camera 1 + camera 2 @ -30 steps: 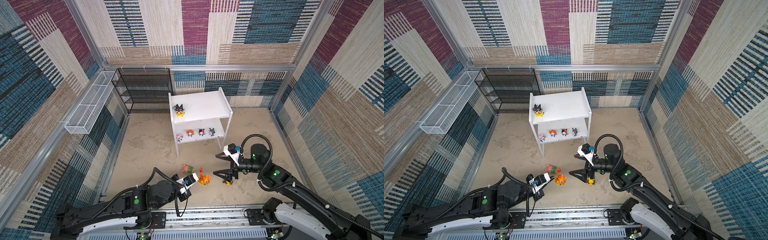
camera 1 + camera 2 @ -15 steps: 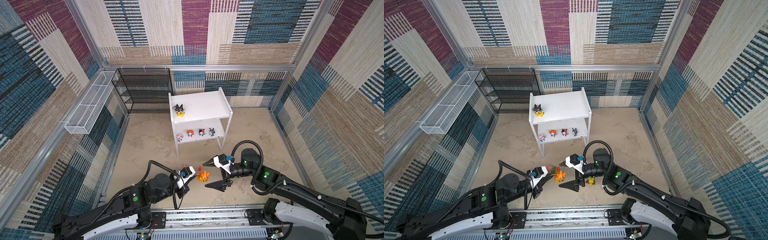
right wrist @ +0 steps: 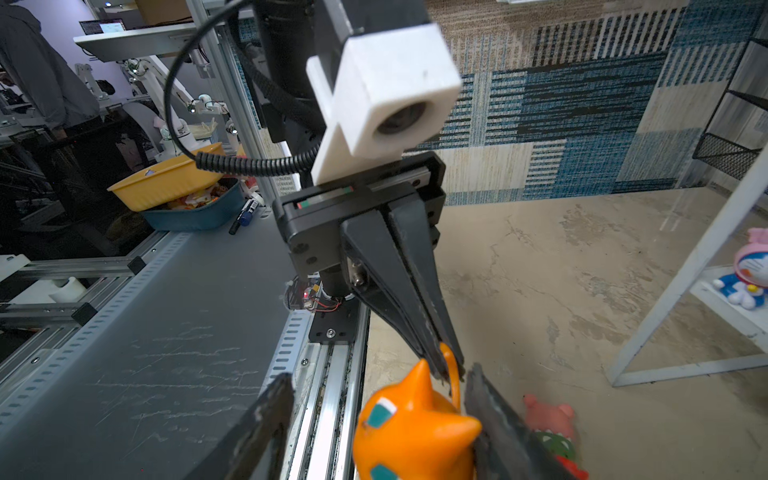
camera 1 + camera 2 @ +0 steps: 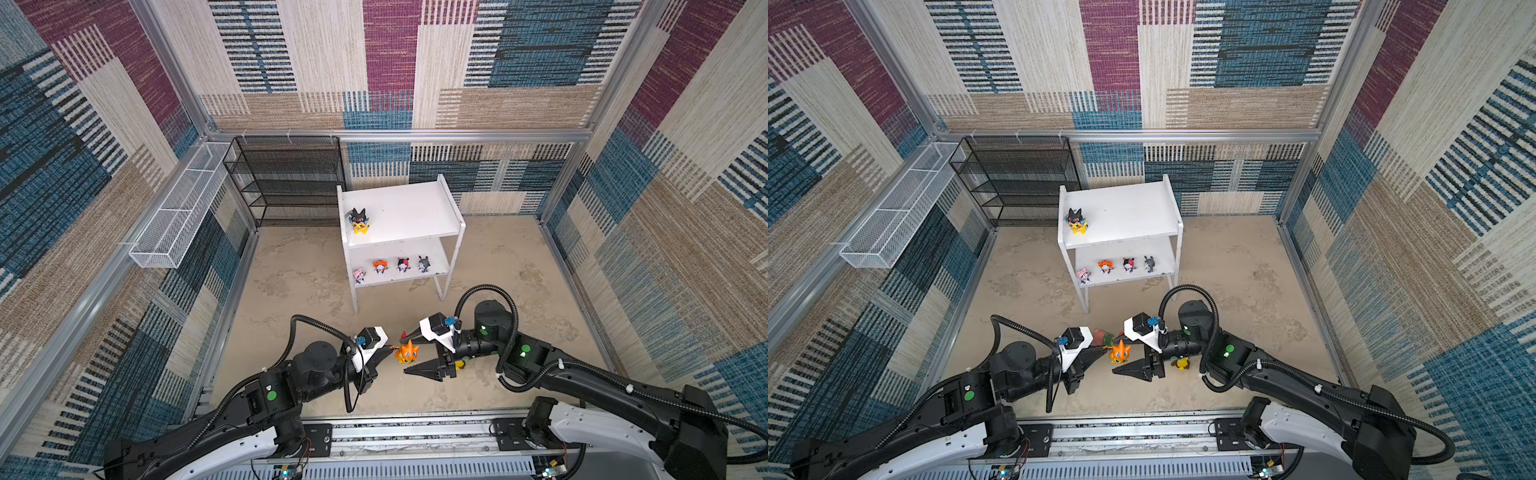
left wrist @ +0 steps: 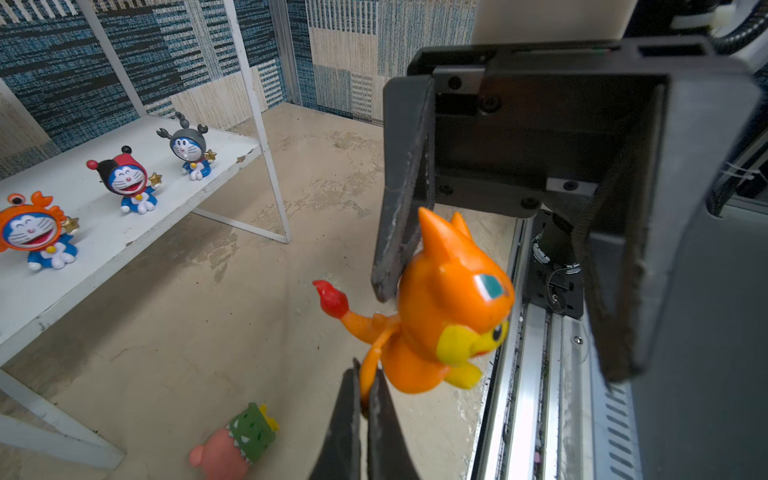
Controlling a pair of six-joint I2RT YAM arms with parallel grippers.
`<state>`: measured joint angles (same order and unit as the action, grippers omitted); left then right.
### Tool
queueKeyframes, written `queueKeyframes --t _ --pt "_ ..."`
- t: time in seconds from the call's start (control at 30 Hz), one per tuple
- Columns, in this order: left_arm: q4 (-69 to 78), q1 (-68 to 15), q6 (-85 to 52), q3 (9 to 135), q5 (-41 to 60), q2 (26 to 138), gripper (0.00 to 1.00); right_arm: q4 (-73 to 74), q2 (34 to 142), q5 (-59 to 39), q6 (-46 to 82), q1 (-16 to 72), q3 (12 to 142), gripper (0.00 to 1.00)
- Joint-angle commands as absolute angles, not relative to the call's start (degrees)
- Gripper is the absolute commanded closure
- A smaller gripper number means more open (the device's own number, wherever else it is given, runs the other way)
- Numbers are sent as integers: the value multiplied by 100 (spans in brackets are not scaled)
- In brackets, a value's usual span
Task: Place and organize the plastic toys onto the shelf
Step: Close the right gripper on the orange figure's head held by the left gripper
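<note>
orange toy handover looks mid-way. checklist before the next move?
1. Left claw shut on the tail of the orange toy: ok.
2. Right claw around the toy's head: ok, one finger seems to touch it.
3. Right claw closed on the toy: not ok, the other finger stands apart.
4. Room on the top board of the shelf: ok, only the black-hooded toy stands there.
5. Pink-and-green toy clear of the claws: cannot tell, it lies on the floor below the left claw.
6. Yellow toy clear of the right arm: cannot tell, partly hidden under it.
</note>
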<state>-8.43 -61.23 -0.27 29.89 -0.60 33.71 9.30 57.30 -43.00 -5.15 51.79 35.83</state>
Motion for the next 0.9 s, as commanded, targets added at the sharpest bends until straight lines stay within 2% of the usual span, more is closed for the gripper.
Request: queueKeyframes --t 0.0,0.13,0.27,0.3,0.37,0.47,0.57,0.73,0.87 --pt "-505 -6066 -174 3028 103 3406 100 1043 5744 -4236 -498 5194 3621 39" --pt "-454 -6014 -193 3023 194 3410 100 893 5838 -4084 -524 5194 3710 48" --pt "-444 -5989 -202 3032 246 3427 100 829 5906 -4117 -557 5189 3749 49" --pt "-432 -5988 -201 3026 269 3427 100 798 5922 -4173 -592 5194 3752 45" --pt "-393 -5963 -217 3015 312 3401 100 782 5929 -4108 -621 5187 3729 31" --pt "-406 -5944 -237 3015 320 3347 100 823 5896 -3980 -642 5192 3665 27" --pt "-411 -5926 -263 2997 317 3259 100 921 5821 -3876 -618 5192 3556 28" --pt "-419 -5916 -266 2997 357 3277 100 984 5781 -3875 -586 5194 3546 40" --pt "-422 -5916 -264 2997 352 3339 100 949 5659 -3847 -601 5194 3588 39"
